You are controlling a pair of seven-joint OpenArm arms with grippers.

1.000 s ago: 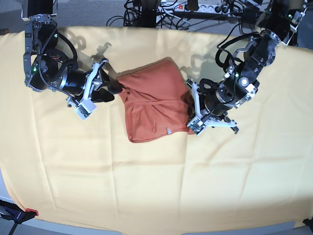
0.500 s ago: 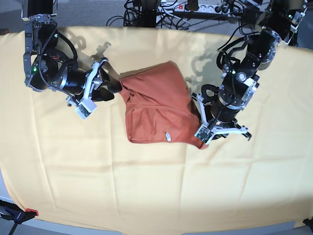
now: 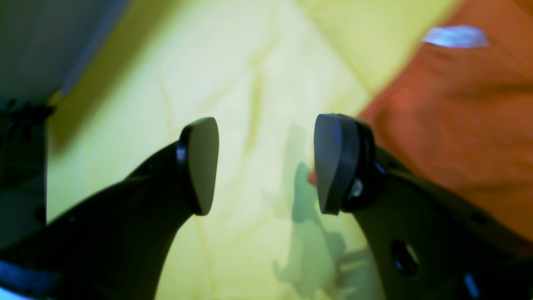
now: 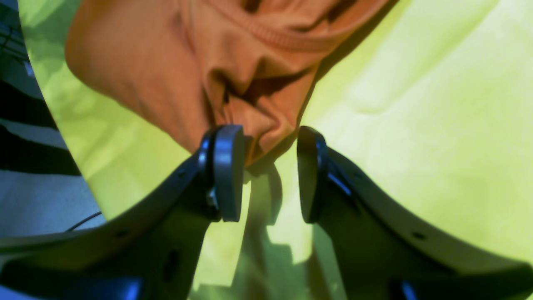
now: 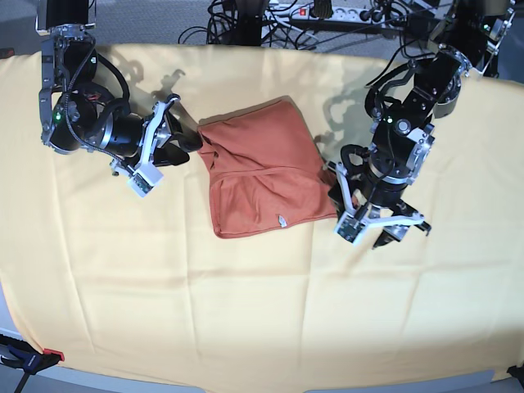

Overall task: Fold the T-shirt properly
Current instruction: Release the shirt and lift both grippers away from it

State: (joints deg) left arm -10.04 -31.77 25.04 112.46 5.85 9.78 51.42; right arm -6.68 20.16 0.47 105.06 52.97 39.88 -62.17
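Observation:
The rust-orange T-shirt lies folded into a rough square in the middle of the yellow cloth, its small white tag near its front edge. My left gripper hovers just off the T-shirt's front right corner, open. In the left wrist view the left gripper has nothing between its pads, with the T-shirt and tag to the right. My right gripper is at the shirt's left corner. In the right wrist view the right gripper stands apart, a bunched fold of T-shirt touching one pad.
The large pale yellow cloth covers the whole table. Cables and a power strip run along the back edge. A red and black clamp sits at the front left corner.
My left gripper has opened, let go of the T-shirt's right edge and moved toward the front right. The released flap has settled flat. The right arm has barely moved.

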